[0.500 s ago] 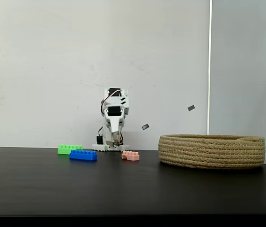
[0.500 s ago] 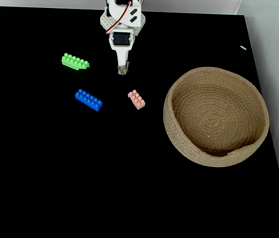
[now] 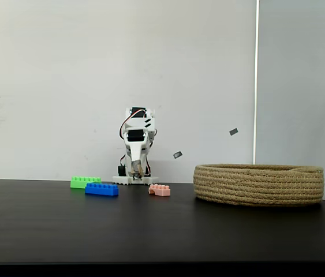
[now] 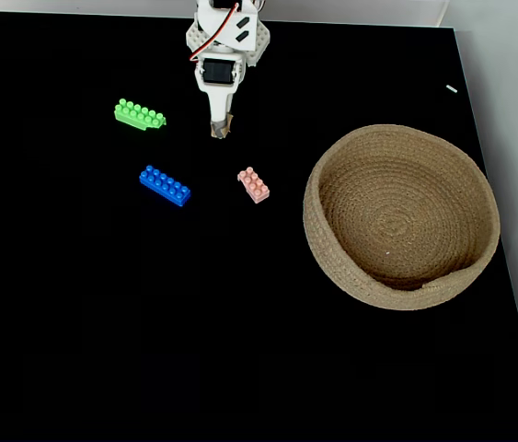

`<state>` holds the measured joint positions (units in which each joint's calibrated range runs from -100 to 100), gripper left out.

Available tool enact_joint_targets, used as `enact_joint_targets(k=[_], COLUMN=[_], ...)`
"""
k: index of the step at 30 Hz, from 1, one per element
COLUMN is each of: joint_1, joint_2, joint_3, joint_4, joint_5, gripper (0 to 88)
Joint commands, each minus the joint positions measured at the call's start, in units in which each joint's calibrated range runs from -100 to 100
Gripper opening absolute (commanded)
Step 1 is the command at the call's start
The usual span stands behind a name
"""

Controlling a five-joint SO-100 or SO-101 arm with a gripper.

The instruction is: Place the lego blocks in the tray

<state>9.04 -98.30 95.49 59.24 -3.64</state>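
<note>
the jaws (image 4: 219,132) hang folded near the arm's base at the back of the bench (image 4: 74,331), tips apparently together and holding nothing. in the top-down fixed view the green block (image 4: 139,114) lies to their left, the blue block (image 4: 165,185) below-left, the pink block (image 4: 253,184) just below-right, and the tray (image 4: 332,262) well right, with no blocks in it. no block is placed yet. risk, as judged: closed tips descending on the short pink block would shove it aside rather than straddle it; a skewed approach could knock it toward the tray wall.
</note>
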Motion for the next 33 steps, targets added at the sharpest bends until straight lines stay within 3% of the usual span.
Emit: enact_joint_targets(k=[1, 25, 33], joint_1=[0.36, 0.44, 2.91], joint_2=[-0.41, -0.41, 13.01], joint_3=[0.31, 0.22, -11.82], joint_4=[-0.80, -0.80, -2.55], joint_5=[-0.20, -0.05, -5.32], gripper=[0.2, 0.2, 3.0])
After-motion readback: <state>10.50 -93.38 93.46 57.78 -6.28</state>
